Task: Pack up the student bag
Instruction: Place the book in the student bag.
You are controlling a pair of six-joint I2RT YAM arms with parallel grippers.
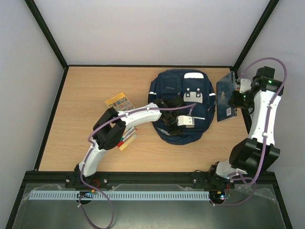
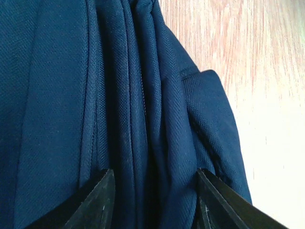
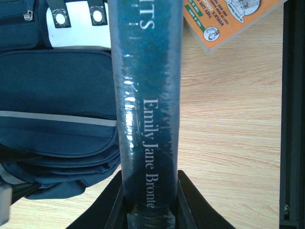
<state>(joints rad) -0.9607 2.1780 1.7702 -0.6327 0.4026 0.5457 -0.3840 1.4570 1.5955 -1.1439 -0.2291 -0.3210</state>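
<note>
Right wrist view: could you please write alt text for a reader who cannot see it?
The right gripper grips a dark teal book, spine facing the camera and reading Emily Jane Bronte. Left of it lies the navy student bag on the wooden table; an orange booklet shows at the top right.

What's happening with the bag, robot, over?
Left gripper astride student bag folds, grip unclear. Right gripper shut on Emily Bronte book, beside bag. Left arm lies across bag.

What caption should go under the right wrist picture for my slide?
Right gripper clamps a dark book, spine toward the camera, beside the student bag.
</note>
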